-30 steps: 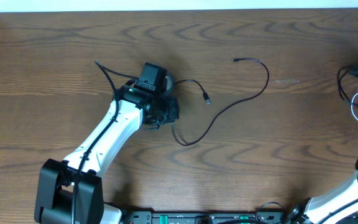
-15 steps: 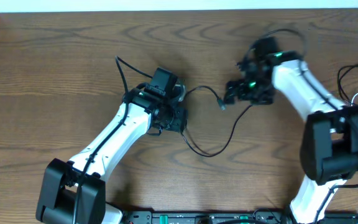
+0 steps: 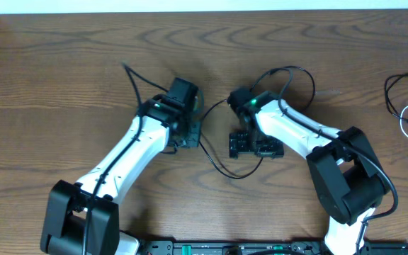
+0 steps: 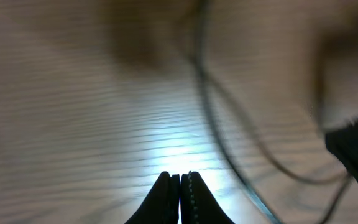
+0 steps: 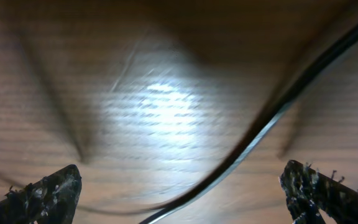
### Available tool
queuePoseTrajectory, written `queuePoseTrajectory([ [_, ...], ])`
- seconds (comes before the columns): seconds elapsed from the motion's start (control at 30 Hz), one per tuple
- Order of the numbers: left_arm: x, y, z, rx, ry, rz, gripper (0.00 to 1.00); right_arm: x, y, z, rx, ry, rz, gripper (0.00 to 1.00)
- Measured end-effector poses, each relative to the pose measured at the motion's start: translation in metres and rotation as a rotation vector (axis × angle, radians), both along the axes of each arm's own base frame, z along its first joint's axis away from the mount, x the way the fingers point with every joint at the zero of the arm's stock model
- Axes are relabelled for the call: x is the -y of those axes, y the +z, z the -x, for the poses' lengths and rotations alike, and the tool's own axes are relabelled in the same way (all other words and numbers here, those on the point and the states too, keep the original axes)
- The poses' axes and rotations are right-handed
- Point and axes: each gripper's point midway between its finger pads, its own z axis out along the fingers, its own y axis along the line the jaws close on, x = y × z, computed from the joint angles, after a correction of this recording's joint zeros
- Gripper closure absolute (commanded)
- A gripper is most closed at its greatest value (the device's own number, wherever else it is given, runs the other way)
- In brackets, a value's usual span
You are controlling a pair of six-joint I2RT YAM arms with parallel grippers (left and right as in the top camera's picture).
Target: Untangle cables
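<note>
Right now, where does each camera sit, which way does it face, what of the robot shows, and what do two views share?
Overhead: above the brown wooden table, facing straight down; the white left arm and right arm show.
Left wrist: on the left arm, facing the tabletop; the left gripper shows, fingertips pressed together.
Right wrist: on the right arm, facing the tabletop; the right gripper shows, fingertips wide apart.
Shared: both wrist views catch the thin black cable.

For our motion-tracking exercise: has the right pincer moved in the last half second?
Yes. The right pincer shifted left and toward the robot's side, farther from the white cable.
</note>
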Motion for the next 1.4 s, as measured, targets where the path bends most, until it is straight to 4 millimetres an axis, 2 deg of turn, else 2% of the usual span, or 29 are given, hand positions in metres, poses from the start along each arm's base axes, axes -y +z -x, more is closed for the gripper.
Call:
queuePoseTrajectory([
  [0.03, -0.012, 0.0, -0.005, 0.004, 0.053, -0.013, 0.87, -0.005, -0.002, 0.006, -0.015, -0.018, -0.012, 0.01],
  [0.1, -0.03, -0.001, -0.011, 0.002, 0.141, -0.026, 0.86, -0.022, -0.004, 0.017, -0.048, -0.075, -0.073, 0.01],
  [0.2, -0.052, -0.001, -0.015, -0.011, 0.228, -0.035, 0.86, -0.043, -0.002, 0.026, -0.079, -0.183, -0.15, 0.1],
  [0.23, -0.06, -0.002, -0.016, -0.016, 0.259, -0.038, 0.86, -0.051, -0.001, 0.033, -0.1, -0.215, -0.166, 0.17],
  [0.33, -0.064, -0.002, -0.015, -0.024, 0.279, -0.04, 0.86, -0.068, -0.002, 0.055, -0.154, -0.273, -0.169, 0.36],
  [0.4, -0.064, -0.002, -0.015, -0.026, 0.279, -0.041, 0.86, -0.075, -0.002, 0.062, -0.164, -0.287, -0.167, 0.59],
  [0.5, -0.064, -0.002, -0.014, -0.029, 0.279, -0.042, 0.86, -0.08, -0.003, 0.061, -0.153, -0.293, -0.183, 0.83],
  [0.57, -0.065, -0.002, -0.013, -0.033, 0.279, -0.044, 0.86, -0.079, -0.005, 0.058, -0.139, -0.301, -0.175, 0.94],
  [0.67, -0.065, -0.002, -0.013, -0.033, 0.279, -0.044, 0.86, -0.072, -0.007, 0.053, -0.109, -0.307, -0.145, 0.99],
  [0.73, -0.065, -0.002, -0.013, -0.033, 0.279, -0.044, 0.86, -0.067, -0.007, 0.048, -0.089, -0.3, -0.135, 0.99],
  [0.83, -0.065, -0.002, -0.013, -0.033, 0.279, -0.044, 0.86, -0.044, -0.007, 0.022, 0.007, -0.253, -0.092, 0.99],
  [0.9, -0.065, -0.002, -0.013, -0.033, 0.28, -0.044, 0.86, -0.015, -0.007, 0.001, 0.053, -0.245, -0.043, 0.99],
  [0.97, -0.064, -0.002, -0.013, -0.033, 0.279, -0.043, 0.86, 0.026, -0.005, -0.023, 0.086, -0.221, 0.004, 0.99],
  [1.0, -0.064, -0.002, -0.013, -0.033, 0.279, -0.043, 0.86, 0.039, -0.004, -0.029, 0.09, -0.209, 0.02, 0.99],
  [1.07, -0.064, -0.002, -0.013, -0.033, 0.279, -0.043, 0.86, 0.081, 0.017, -0.056, 0.135, -0.185, 0.047, 0.99],
  [1.1, -0.064, -0.002, -0.013, -0.033, 0.279, -0.043, 0.87, 0.101, 0.039, -0.074, 0.195, -0.178, 0.057, 0.99],
  [1.13, -0.064, -0.002, -0.013, -0.033, 0.279, -0.043, 0.86, 0.115, 0.055, -0.083, 0.226, -0.175, 0.068, 0.99],
  [1.17, -0.064, -0.002, -0.013, -0.033, 0.281, -0.043, 0.86, 0.136, 0.081, -0.096, 0.275, -0.184, 0.087, 0.99],
  [1.2, -0.064, -0.002, -0.013, -0.034, 0.282, -0.042, 0.86, 0.168, 0.119, -0.117, 0.374, -0.217, 0.118, 0.99],
  [1.23, -0.064, -0.002, -0.013, -0.034, 0.283, -0.042, 0.86, 0.208, 0.166, -0.137, 0.512, -0.281, 0.167, 0.99],
  [1.27, -0.064, -0.002, -0.013, -0.034, 0.282, -0.041, 0.86, 0.229, 0.191, -0.143, 0.581, -0.317, 0.194, 0.99],
  [1.3, -0.064, -0.002, -0.013, -0.034, 0.282, -0.04, 0.86, 0.264, 0.239, -0.154, 0.724, -0.39, 0.241, 0.99],
  [1.33, -0.064, -0.002, -0.012, -0.035, 0.282, -0.04, 0.86, 0.289, 0.276, -0.159, 0.838, -0.447, 0.276, 0.99],
  [1.37, -0.063, -0.002, -0.013, -0.035, 0.282, -0.037, 0.86, 0.307, 0.303, -0.163, 0.934, -0.491, 0.293, 0.99],
  [1.4, -0.063, -0.002, -0.012, -0.037, 0.281, -0.032, 0.86, 0.332, 0.339, -0.166, 1.061, -0.547, 0.323, 0.99],
])
